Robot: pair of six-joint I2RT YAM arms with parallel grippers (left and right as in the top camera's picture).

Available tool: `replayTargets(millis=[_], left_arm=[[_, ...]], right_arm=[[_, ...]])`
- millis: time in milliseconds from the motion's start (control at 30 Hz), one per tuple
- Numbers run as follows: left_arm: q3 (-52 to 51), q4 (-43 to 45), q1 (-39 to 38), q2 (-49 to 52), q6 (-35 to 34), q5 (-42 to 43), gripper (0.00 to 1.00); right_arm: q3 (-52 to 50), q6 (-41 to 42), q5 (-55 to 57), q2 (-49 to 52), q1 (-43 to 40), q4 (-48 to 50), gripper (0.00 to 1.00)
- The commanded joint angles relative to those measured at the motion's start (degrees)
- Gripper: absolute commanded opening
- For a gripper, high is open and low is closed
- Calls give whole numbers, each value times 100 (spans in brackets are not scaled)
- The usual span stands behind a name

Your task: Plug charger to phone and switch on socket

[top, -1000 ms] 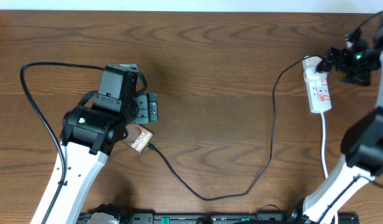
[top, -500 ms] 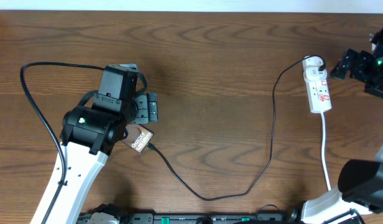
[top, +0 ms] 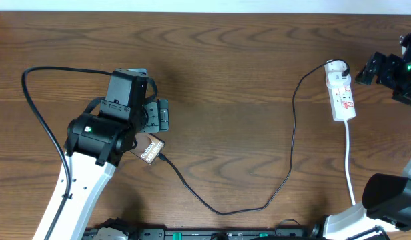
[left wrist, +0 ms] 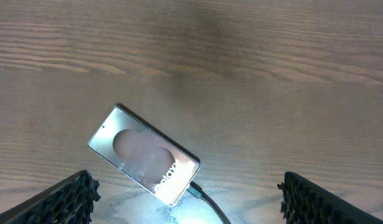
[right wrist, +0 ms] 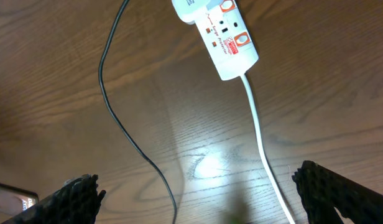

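Top-down overhead; closer downward wrist views, sharing phone, socket

Phone left, socket right, charger between

One phone, one charger, one socket, two tools: left tool, right tool.

Phone flat on table, lying diagonally, "Galaxy" end toward lower right. Charger plug joins that end, cable exits the bottom edge. Glare washes out that corner. Fingers of left gripper spread wide, clear of phone.
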Motion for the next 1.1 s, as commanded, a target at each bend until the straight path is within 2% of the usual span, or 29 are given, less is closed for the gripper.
replayTargets(millis=[0, 667, 833, 1067], left_arm=[[70, -22, -11, 15, 74, -96, 93], [0, -22, -31, -243, 76, -140, 93], [-393, 382, -33, -960, 72, -140, 93], [-1891, 1779, -22, -2839, 79, -140, 93]], right_arm=[[72, 74, -35, -33, 24, -4, 99], [72, 74, -35, -33, 24, -4, 99], [72, 74, -35, -33, 24, -4, 99], [72, 74, -35, -33, 24, -4, 99]])
